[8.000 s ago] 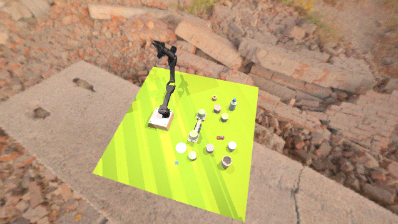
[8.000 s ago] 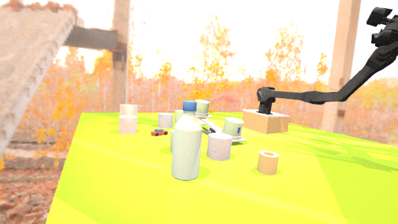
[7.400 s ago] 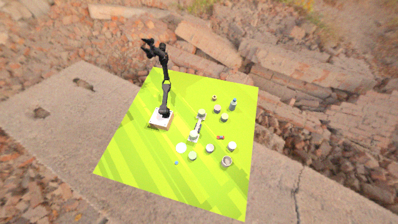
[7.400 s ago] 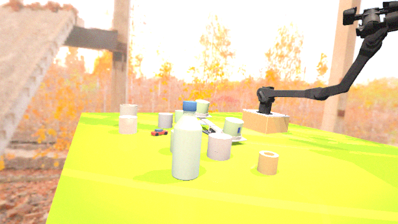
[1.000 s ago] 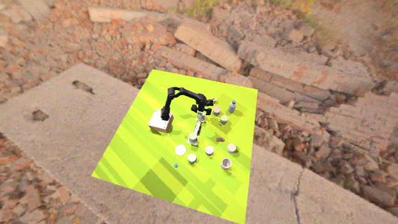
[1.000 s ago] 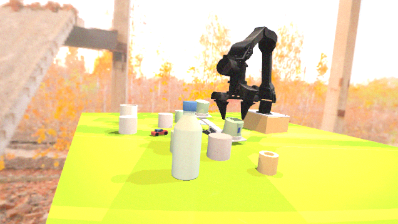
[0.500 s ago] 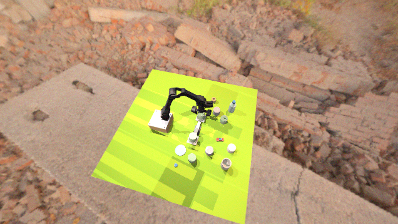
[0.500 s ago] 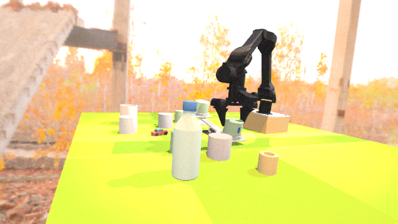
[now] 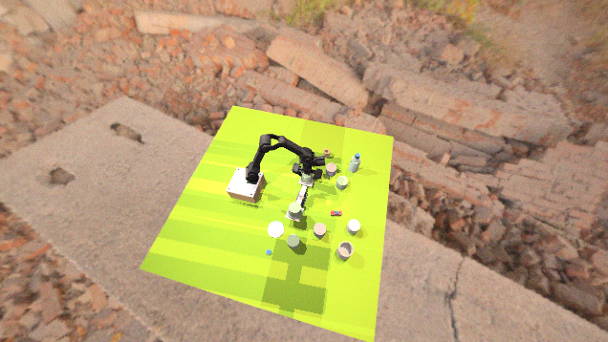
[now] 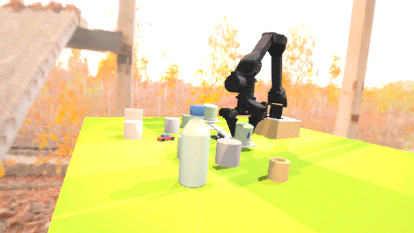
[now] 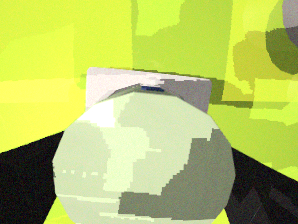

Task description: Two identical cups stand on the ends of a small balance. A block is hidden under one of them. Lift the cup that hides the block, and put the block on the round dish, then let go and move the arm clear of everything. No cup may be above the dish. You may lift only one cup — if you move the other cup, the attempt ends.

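The hand (image 10: pixel 243 125) straddles the pale green cup (image 10: pixel 243 133), fingers wide. A grey cylinder (image 10: pixel 228 152) crowds just beside it; the bottle (image 10: pixel 194 150) and tan spool (image 10: pixel 278 169) stand farther out.

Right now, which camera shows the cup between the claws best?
The wrist view: the cup fills it, a finger on each side. The exterior view shows it side-on; the top view shows little, the gripper hiding it.
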Robot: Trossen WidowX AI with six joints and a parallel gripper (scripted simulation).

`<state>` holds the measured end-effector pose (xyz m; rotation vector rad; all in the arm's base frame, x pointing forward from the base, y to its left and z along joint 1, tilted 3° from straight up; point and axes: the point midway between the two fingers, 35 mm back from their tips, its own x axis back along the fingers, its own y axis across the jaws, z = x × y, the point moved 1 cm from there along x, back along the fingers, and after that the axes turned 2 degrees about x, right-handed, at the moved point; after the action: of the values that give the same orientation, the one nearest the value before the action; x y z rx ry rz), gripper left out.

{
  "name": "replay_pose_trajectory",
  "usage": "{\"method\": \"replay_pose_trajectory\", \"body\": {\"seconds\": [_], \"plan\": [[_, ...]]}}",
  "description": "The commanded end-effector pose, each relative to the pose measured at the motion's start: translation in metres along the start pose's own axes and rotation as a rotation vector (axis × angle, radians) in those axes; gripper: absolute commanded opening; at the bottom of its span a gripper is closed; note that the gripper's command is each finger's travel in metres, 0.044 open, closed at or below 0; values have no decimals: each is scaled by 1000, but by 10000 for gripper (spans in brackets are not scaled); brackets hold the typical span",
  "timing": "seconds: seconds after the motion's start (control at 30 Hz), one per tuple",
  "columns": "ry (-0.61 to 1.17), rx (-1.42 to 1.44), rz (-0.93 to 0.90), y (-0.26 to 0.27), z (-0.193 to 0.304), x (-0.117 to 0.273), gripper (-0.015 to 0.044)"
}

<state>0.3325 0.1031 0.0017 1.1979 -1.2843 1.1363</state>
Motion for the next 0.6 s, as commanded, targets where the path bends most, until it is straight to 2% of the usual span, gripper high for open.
{"method": "replay_pose_trajectory", "body": {"seconds": [0.0,0.2,0.57], "plan": [[5,-4,-1,1,1,-2,348],[5,-4,-1,1,1,-2,308],[5,-4,-1,-1,0,7,19]]}}
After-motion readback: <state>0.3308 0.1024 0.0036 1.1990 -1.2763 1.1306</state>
